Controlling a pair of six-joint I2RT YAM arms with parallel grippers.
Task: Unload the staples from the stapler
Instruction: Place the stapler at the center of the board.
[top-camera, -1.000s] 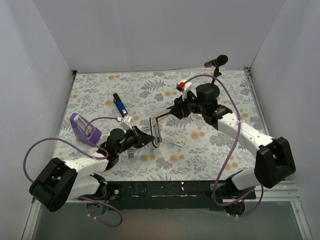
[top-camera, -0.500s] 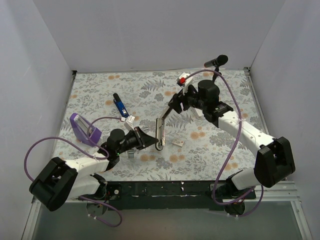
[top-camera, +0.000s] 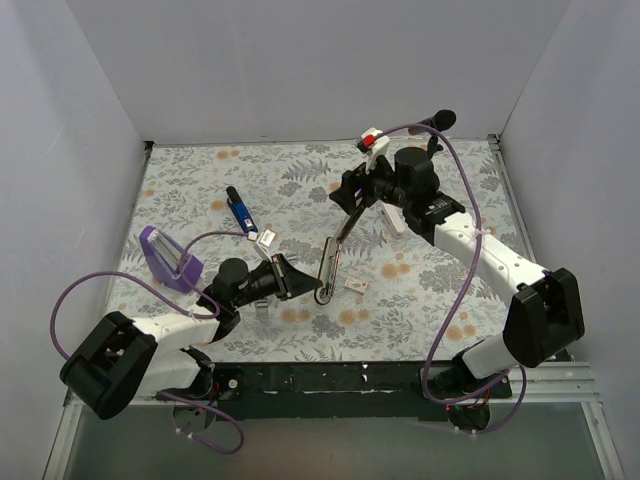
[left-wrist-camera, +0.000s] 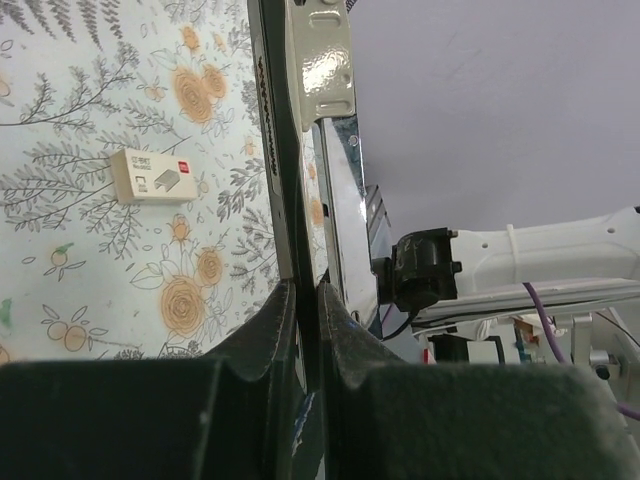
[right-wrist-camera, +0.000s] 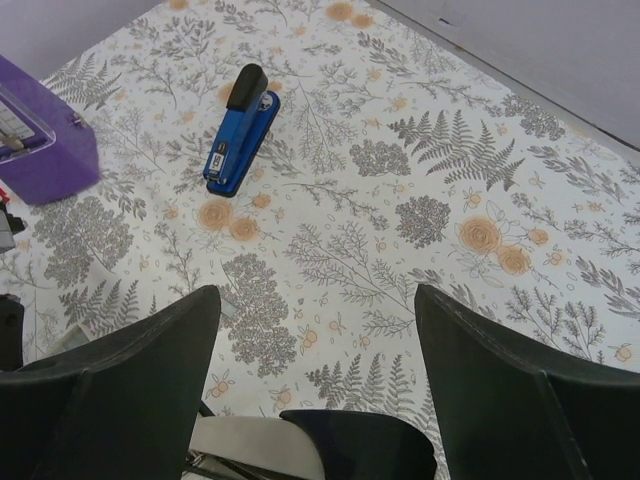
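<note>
The stapler (top-camera: 328, 265) is hinged open near the table's front middle, its silver channel (left-wrist-camera: 320, 60) and black bar (left-wrist-camera: 272, 150) reaching away from my left gripper (top-camera: 290, 278). That gripper (left-wrist-camera: 308, 300) is shut on the stapler's rear end. My right gripper (top-camera: 347, 190) hovers open just beyond the stapler's raised far end. Nothing lies between its fingers (right-wrist-camera: 140, 390). The rounded black tip of the stapler (right-wrist-camera: 370, 440) shows below them. No staples show in any view.
A small blue stapler (top-camera: 240, 210) (right-wrist-camera: 240, 135) lies at the left middle of the floral mat. A purple block (top-camera: 168, 258) (right-wrist-camera: 40, 140) stands at the left. A small white box (top-camera: 356, 285) (left-wrist-camera: 150, 175) lies right of the held stapler. A black microphone (top-camera: 432, 123) stands at the back right.
My right gripper has opened, let go of the stapler's upper arm and drawn back toward the far side. The freed arm has swung from level to steeply angled. The left grip holds.
</note>
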